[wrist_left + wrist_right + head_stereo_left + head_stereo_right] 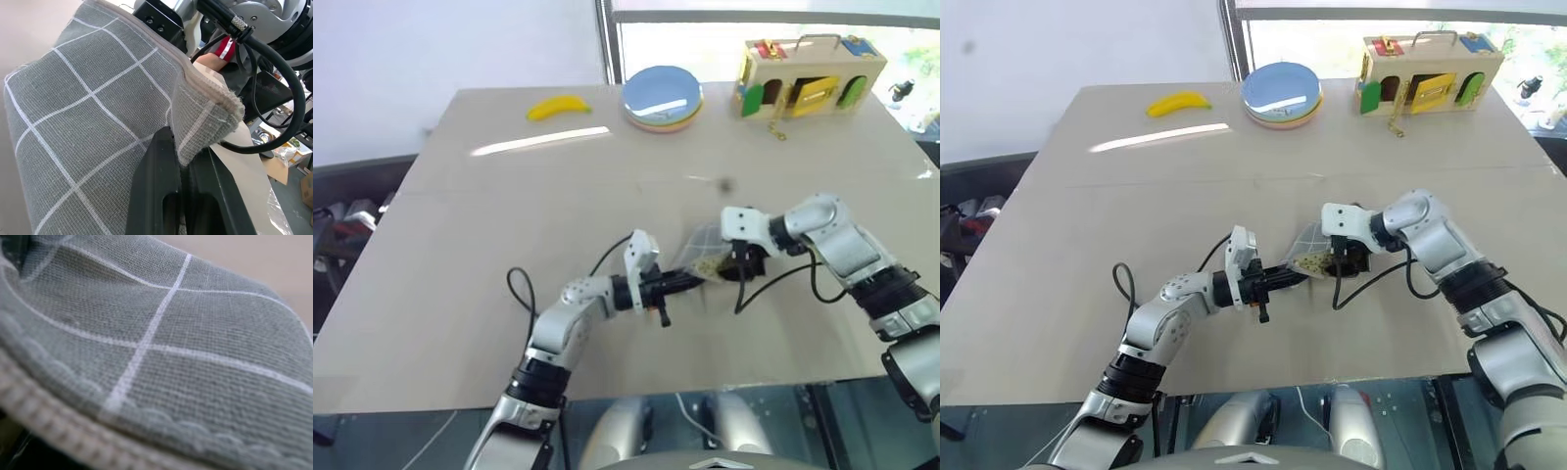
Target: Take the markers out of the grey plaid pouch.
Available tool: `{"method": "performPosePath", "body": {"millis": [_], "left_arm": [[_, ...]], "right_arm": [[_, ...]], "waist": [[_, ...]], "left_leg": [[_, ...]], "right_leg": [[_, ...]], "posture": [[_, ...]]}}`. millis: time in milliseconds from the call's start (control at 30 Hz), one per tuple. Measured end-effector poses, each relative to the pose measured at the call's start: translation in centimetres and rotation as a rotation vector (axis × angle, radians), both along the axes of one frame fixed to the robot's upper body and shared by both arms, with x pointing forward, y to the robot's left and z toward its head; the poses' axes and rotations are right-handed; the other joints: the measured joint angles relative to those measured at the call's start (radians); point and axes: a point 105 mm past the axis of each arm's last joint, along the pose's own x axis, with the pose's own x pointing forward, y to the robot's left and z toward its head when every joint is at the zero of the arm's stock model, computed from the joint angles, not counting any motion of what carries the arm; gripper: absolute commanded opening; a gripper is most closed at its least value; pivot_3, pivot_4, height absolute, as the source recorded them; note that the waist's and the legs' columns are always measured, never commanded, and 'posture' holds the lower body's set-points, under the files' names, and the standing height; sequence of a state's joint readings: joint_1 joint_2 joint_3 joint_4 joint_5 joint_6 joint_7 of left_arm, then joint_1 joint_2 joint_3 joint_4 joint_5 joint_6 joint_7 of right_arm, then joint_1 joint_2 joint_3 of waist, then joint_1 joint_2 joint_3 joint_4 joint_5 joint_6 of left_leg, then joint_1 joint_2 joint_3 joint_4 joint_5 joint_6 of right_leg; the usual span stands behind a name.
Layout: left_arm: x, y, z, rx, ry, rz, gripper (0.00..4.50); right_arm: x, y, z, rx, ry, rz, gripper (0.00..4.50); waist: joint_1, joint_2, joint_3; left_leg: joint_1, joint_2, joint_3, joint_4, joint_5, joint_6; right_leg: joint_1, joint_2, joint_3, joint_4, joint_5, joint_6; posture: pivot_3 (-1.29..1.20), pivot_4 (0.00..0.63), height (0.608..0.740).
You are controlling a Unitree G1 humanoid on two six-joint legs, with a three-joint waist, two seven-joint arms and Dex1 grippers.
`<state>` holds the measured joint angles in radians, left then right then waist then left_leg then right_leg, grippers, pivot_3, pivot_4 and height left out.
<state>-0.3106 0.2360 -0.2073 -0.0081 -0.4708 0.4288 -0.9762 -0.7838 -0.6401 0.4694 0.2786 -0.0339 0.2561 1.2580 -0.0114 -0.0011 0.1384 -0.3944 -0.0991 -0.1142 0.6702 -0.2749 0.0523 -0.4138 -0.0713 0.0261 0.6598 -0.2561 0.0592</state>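
Grey plaid pouch (pixel 1315 247) sits near the middle of the bench (pixel 1185 196), lifted at one end between the two arms. Fabric is a coarse grey weave crossed by thin white grid lines; a beige ribbed zipper band runs along its edge (frayed at the corner seen in the left wrist view). The pouch looks slack and creased, one corner folded over.

Left pincer (pixel 182 169): black fingers pressed together on the pouch's corner, cloth pinched between them.

Right pincer (pixel 1344 257): right at the pouch's far end, pointing down toward it. From the head views I cannot tell how wide its fingers stand or whether they have hold of the cloth; its wrist camera looks straight onto plaid and zipper band at very close range.

At the bench's far edge: yellow banana (pixel 1178 102), stacked plates (pixel 1281 94), wooden toy box (pixel 1428 76).
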Motion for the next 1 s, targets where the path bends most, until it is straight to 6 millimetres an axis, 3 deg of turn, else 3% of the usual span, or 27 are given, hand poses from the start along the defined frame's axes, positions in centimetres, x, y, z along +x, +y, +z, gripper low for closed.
{"method": "performPosePath", "body": {"millis": [233,467,733,1000], "left_arm": [[0.1,0.2,0.1,-0.004,-0.004,0.009,0.0],[0.1,0.0,0.3,-0.012,-0.011,0.006,0.0],[0.3,0.0,0.7,-0.027,-0.039,0.013,0.0],[0.1,-0.1,0.9,-0.044,-0.023,-0.002,0.0]], "right_arm": [[-0.7,0.1,-0.4,-0.006,0.051,0.044,0.53],[-1.5,-0.6,0.3,-0.022,0.036,0.02,0.46],[-2.9,-2.1,4.2,-0.018,-0.059,-0.05,0.46],[-4.4,-3.2,5.0,-0.02,-0.056,-0.111,0.46]], "waist": [[-0.001,0.0,0.0],[0.004,0.0,0.0],[0.006,0.0,0.0],[0.01,0.0,0.0]], "left_leg": [[0.001,0.0,0.0,0.001,0.0,0.0],[-0.001,-0.001,-0.001,0.0,0.0,0.0],[-0.002,-0.001,-0.002,0.0,0.0,0.0],[-0.002,0.0,-0.002,0.0,0.0,0.0]], "right_leg": [[0.0,0.0,0.0,0.001,0.0,0.0],[-0.001,-0.001,-0.001,0.0,0.0,0.0],[-0.001,-0.001,-0.001,-0.001,0.0,0.0],[-0.001,-0.001,-0.001,-0.001,0.0,0.0]], "posture": [[0.0,0.15,0.74],[0.0,0.15,0.74],[0.0,0.15,0.74],[0.0,0.15,0.74]]}}
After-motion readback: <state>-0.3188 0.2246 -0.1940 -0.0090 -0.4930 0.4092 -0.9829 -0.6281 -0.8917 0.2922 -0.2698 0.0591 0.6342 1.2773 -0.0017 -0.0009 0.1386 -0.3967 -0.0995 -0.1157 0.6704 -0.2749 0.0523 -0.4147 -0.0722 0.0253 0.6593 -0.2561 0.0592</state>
